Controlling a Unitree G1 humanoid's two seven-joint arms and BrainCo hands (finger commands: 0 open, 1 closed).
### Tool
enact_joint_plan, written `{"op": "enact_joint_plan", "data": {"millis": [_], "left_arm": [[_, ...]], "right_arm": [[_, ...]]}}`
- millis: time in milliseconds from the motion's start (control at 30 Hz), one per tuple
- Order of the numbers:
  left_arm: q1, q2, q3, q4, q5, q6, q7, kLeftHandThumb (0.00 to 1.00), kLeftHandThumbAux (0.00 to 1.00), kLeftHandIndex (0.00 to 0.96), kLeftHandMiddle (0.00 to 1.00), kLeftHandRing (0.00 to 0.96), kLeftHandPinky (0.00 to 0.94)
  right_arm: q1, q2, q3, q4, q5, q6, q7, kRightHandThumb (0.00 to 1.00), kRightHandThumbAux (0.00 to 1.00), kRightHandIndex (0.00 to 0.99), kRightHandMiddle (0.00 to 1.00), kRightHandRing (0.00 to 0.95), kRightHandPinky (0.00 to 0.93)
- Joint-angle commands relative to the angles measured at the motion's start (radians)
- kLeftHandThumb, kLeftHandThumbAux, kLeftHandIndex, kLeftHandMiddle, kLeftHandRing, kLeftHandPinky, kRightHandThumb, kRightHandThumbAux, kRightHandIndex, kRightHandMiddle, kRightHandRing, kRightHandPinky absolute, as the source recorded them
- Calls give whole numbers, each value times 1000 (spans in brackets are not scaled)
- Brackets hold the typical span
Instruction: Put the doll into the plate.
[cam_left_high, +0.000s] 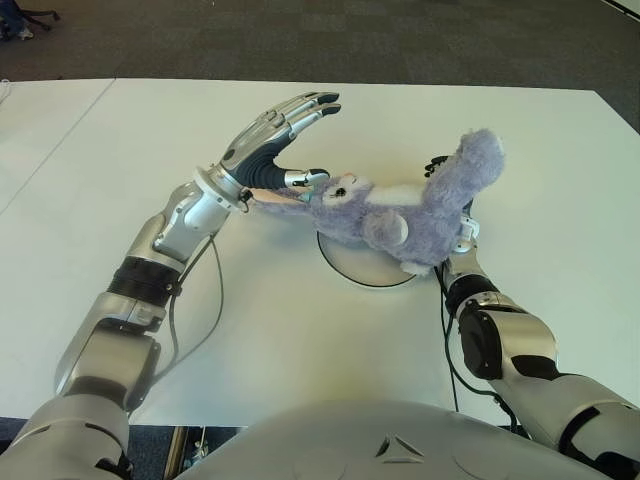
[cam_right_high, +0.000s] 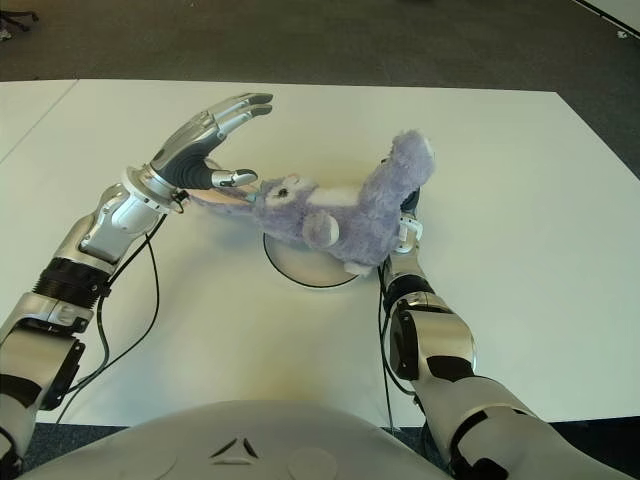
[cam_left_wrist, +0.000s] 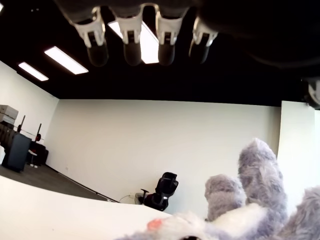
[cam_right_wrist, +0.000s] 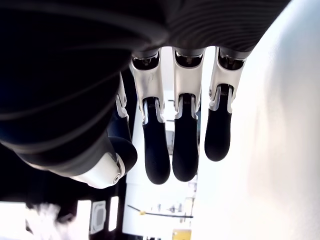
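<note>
The left hand (cam_left_high: 285, 135) reaches in from nine o'clock, fingers spread and holding nothing, thumb tip above the doll's (cam_left_high: 400, 205) head. The purple doll lies across the white plate (cam_left_high: 345, 260) at the table's (cam_left_high: 100, 180) centre. At three o'clock, the right hand (cam_left_high: 462, 228) shows behind it, fingers partly curled, empty.

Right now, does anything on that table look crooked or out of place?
Yes. The doll sprawls on its back across the plate, its head overhanging the rim toward the open left hand and its feet tilted up. The right hand shows mostly hidden behind it.
</note>
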Motion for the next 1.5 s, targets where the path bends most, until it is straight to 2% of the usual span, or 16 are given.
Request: {"op": "enact_joint_plan", "data": {"millis": [33,233,300,500,567,700,833,967,1033,1200,1233,1333,1400,1500], "left_arm": [[-21,9,44,144,-7,-59,20,138,163,0,0,0,0],[-18,10,82,152,-12,-79,29,108,181,0,0,0,0],[-10,37,111,159,-50,-94,9,93,199,0,0,0,0],[-13,105,213,406,-181,-200,-15,52,283,0,0,0,0],[-24,116,246,486,-205,-222,-3,39,299,0,0,0,0],[-35,131,292,565,-214,-240,42,9,321,0,0,0,0],[-19,124,321,682,-213,-194,89,0,265,0,0,0,0],[-23,94,345,697,-252,-156,63,0,235,0,0,0,0],[-35,69,359,718,-287,-95,24,0,213,0,0,0,0],[-74,-17,358,787,-309,79,9,0,213,0,0,0,0],[-79,-30,359,791,-313,107,9,0,246,0,0,0,0],[-93,-63,361,810,-322,173,14,0,257,0,0,0,0],[-130,-125,367,880,-328,265,31,0,344,0,0,0,0],[-161,-217,351,897,-316,310,94,0,406,0,0,0,0]], "right_arm": [[240,98,20,149,-19,109,3,685,725,424,497,488,442],[241,99,19,149,-17,107,6,684,725,423,499,492,452],[241,99,20,149,-19,108,2,685,725,424,496,488,438],[244,100,21,148,-19,101,0,684,726,423,489,485,452],[245,101,20,147,-17,96,2,684,726,423,490,487,454],[245,102,18,146,-13,95,8,684,726,423,501,500,466],[244,102,15,146,-10,90,7,685,726,423,507,504,479],[241,101,13,146,-8,91,9,685,726,423,497,493,456],[239,99,12,146,-8,95,11,683,727,423,480,473,419],[237,93,11,147,-8,99,20,684,726,424,497,494,468],[237,93,11,147,-8,100,21,684,726,423,496,490,452],[235,89,9,147,-6,102,27,684,726,423,496,489,447],[234,84,8,147,-5,105,32,684,727,422,486,482,450],[233,80,3,147,-2,106,35,684,727,422,484,485,462]]}}
